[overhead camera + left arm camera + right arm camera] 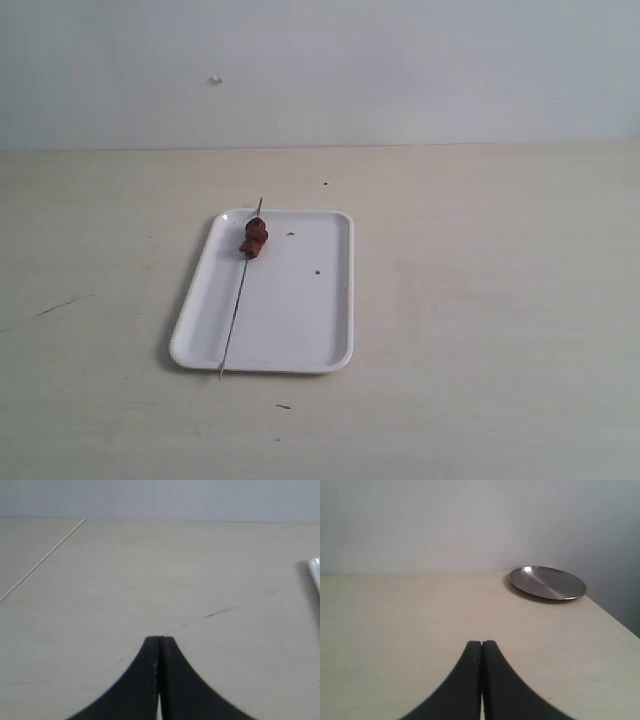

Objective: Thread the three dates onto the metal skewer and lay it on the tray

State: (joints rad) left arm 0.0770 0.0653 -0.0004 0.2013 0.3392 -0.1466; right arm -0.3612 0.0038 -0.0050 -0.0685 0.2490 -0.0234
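A: What is seen nearest on the table [480, 330]?

B: A small dark mark [283, 406] is seen on the pale wood just in front of the tray [300, 330]. The near tip of the metal skewer [238, 300] is found poking just over the tray's front rim, close to its front left corner.

A: And how is the skewer laid?

B: It is laid lengthwise along the left part of the tray, with its far tip passing over the back rim. The dates [253, 238] are seen bunched together on it toward the far end, inside the tray; how many are there cannot be told from the clump. Two tiny dark specks [317, 270] are noted on the white surface to the right of them.

A: How are the grippers held?

B: Neither is shown in the exterior view. In the left wrist view the left gripper [160, 639] is seen with its black fingers pressed together and nothing held between them, above bare table, with only a corner of the tray at the edge of that view. The right gripper [481, 642] is likewise closed on nothing.

A: Anything farther off?

B: A round metal plate [547, 582] is seen beyond the right gripper, near the table's far corner by the wall.
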